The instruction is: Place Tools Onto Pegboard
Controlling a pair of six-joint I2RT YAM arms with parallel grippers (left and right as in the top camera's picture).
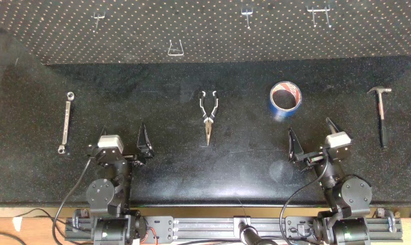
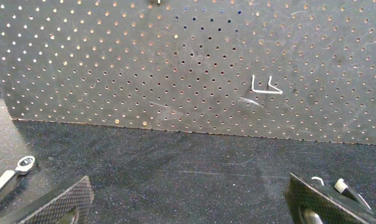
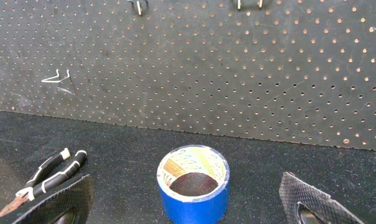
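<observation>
Top view: the wrench (image 1: 65,123), pliers (image 1: 208,114), blue tape roll (image 1: 286,99) and hammer (image 1: 381,114) lie in a row on the black table (image 1: 158,82), well apart from one another, in front of the pegboard (image 1: 212,27) with its wire hooks (image 1: 176,48). The left gripper (image 1: 122,135) and right gripper (image 1: 311,133) hover nearer the table's front, fingers spread and grasping nothing.

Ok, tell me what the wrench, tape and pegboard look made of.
Wrench: likely steel, bright silvery shine. Tape: blue film on a cardboard-looking tan core. Pegboard: dark, matte, scuffed sheet; hardboard or metal, unclear.
</observation>
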